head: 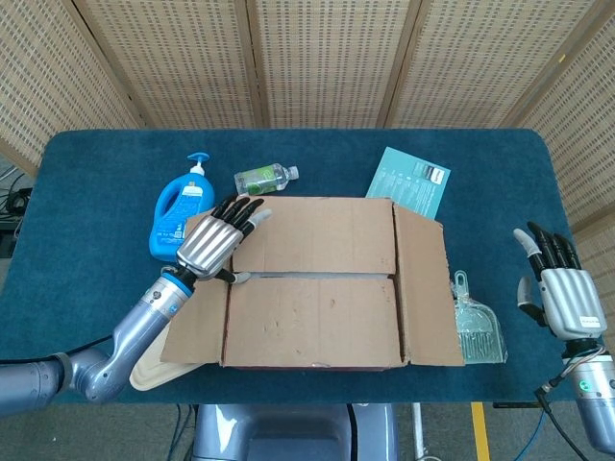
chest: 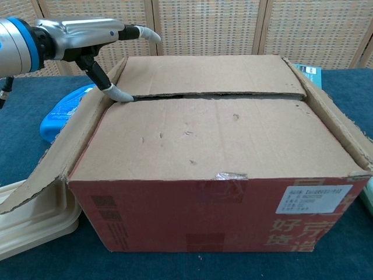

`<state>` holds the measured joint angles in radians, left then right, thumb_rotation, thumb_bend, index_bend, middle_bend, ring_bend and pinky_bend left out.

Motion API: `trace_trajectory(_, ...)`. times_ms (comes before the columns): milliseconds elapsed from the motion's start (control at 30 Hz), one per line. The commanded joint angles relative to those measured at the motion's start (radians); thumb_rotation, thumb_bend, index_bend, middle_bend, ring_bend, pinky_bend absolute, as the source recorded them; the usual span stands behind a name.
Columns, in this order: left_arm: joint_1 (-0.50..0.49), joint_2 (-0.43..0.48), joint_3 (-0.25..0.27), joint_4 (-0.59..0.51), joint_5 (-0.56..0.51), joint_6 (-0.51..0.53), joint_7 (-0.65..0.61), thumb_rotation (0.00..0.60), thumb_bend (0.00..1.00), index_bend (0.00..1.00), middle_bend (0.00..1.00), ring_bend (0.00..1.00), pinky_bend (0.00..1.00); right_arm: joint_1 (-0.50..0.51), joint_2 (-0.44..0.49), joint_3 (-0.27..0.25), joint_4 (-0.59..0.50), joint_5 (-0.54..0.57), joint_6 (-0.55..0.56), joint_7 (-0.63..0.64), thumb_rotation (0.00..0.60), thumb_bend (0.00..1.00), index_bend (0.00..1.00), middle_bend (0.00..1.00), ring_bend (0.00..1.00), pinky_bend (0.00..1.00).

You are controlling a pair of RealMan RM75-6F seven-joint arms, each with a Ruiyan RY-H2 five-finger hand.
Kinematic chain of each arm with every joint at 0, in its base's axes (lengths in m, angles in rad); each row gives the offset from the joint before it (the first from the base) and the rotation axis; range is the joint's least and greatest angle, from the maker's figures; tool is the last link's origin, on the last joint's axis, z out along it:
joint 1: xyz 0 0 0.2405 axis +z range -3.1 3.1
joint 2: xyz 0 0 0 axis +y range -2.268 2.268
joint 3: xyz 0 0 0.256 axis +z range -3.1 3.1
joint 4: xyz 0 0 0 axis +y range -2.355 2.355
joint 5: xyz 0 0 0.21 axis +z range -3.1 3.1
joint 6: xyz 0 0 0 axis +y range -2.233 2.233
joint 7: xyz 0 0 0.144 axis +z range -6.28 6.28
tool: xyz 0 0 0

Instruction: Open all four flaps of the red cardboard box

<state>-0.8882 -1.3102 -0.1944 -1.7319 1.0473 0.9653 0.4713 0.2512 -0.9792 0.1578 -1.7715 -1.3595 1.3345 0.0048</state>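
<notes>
Sitting: the red cardboard box (head: 327, 288) is mid-surface, upright, long axis running left to right.
Flaps: the 2 long top flaps lie closed along a central seam; the 2 end flaps splay outward.
Left hand (head: 213, 243): palm down at the seam's left end, fingers (chest: 120, 94) spread, one tip touching the seam, holding nothing.
Right hand (head: 560, 293): off the box's right side, fingers spread, empty.

I am working at a surface (head: 86, 182) covered in dark teal cloth. Tan perforated screen panels (head: 317, 58) in wooden frames are standing behind it, folding around both sides under even light.
</notes>
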Motion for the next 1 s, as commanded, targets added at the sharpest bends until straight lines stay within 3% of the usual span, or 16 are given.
trace_trajectory(33,0.003,0.002,0.000,0.001,0.003,0.003,-0.006,0.490,0.20,0.00,0.00,0.00,0.00,0.001,-0.001,0.001,0.001,0.000,-0.002,0.001,0.600,0.78,0.00,0.00,0.00,0.00)
trace_trajectory(867,0.054,-0.046,-0.063,0.083,0.222,0.221,-0.139,0.492,0.20,0.00,0.00,0.00,0.00,-0.002,0.000,0.005,-0.003,0.000,0.003,-0.006,0.600,0.78,0.00,0.00,0.00,0.00)
trace_trajectory(1000,0.044,-0.048,-0.073,0.107,0.233,0.217,-0.134,0.492,0.20,0.00,0.00,0.00,0.00,-0.003,0.002,0.006,-0.005,-0.001,0.004,-0.006,0.600,0.78,0.00,0.00,0.00,0.00)
